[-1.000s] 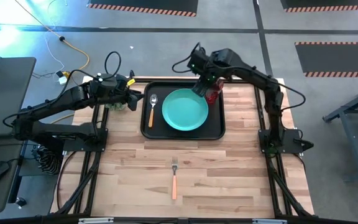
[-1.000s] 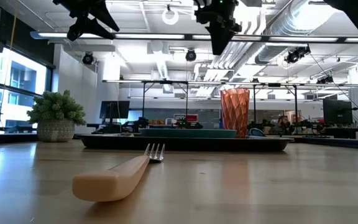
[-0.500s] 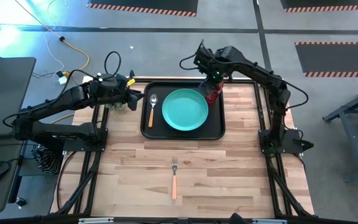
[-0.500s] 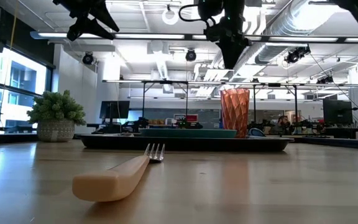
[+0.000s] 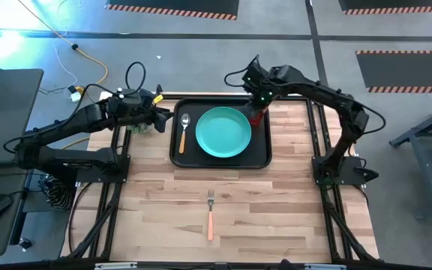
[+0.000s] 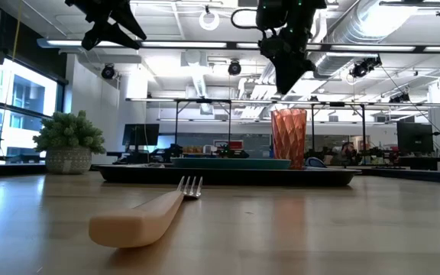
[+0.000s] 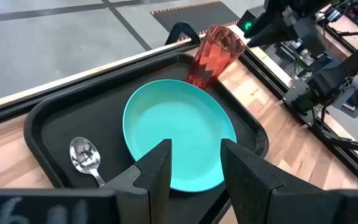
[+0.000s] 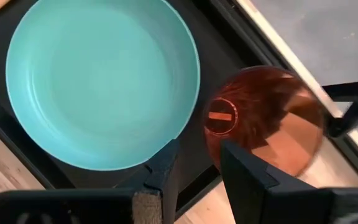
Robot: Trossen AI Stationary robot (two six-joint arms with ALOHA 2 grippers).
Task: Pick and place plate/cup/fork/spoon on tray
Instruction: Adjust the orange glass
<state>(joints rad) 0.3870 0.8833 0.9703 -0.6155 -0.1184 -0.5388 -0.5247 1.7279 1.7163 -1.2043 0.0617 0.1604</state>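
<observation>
The black tray lies at the table's far middle. On it are the teal plate, the spoon left of the plate, and the red cup, upright in the far right corner. The fork lies on the bare wood nearer the front, tines toward the tray. My right gripper is open and empty above the cup, clear of its rim in the low view. My left gripper is open and empty, high beside the tray's left edge.
A small green plant in a pot stands off the tray's left side, under my left arm. The table's frame rails run along both sides. Open wood lies around the fork and toward the near edge.
My right gripper has gone toward the table's right edge, from over the plate's far rim to above the cup. The cup, plate, spoon and fork stay where they were.
</observation>
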